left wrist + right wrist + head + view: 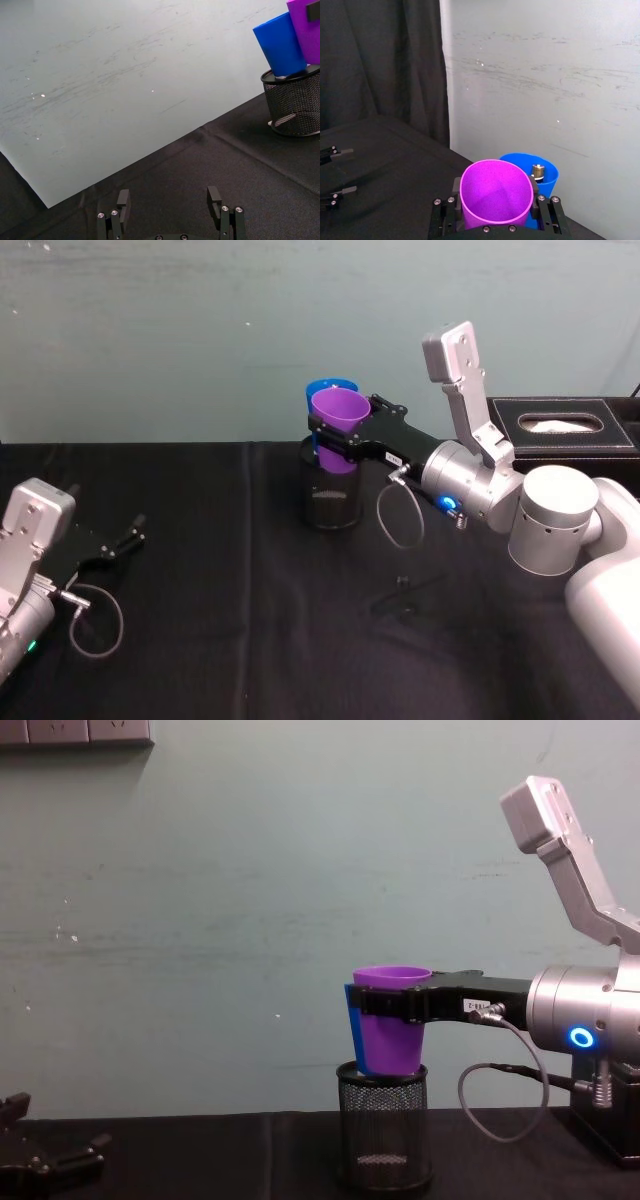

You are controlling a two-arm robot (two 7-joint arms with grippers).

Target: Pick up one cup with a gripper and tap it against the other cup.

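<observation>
right end effector [335, 440] grips purple cup [340, 408]; label [395, 458] unreadable.

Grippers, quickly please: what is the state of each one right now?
Left gripper: open, holding nothing.
Right gripper: closed on the purple cup, next to the blue cup.

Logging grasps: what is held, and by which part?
The right gripper holds the purple cup by its upper wall, just under the rim; left gripper holds nothing.
</observation>
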